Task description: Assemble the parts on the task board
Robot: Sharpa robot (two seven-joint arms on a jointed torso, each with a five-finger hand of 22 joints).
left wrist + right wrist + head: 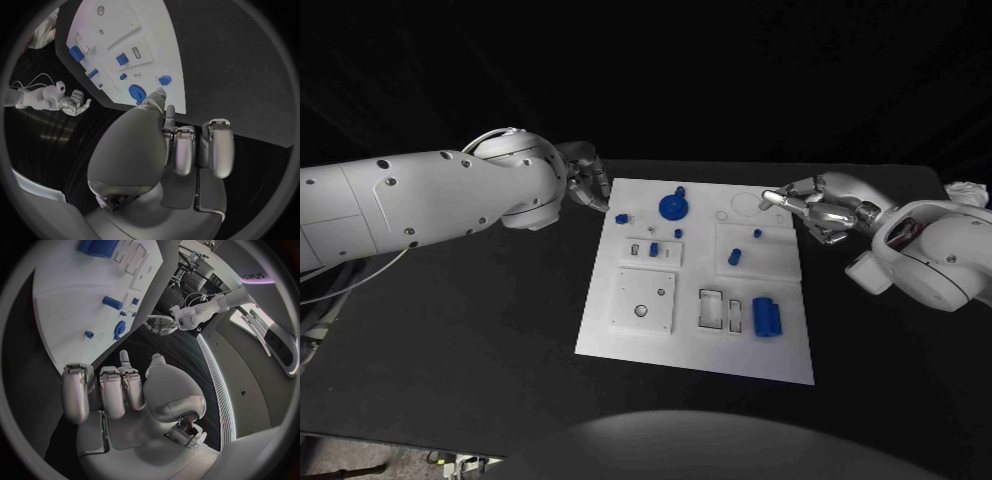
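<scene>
With both the left hand (pixel 586 180) and right hand (pixel 816 208) empty, fingers loosely curled, flanking the task board (pixel 646 340) at mid-frame, I would approach the blue gear (pixel 674 207) at its upper middle slowly from above.

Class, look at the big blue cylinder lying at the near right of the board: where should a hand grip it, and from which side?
Grip the cylinder across its round middle, coming from above. It lies flat on the board beside a slot, so only its top and sides seem free. The right hand looks nearer.
</scene>
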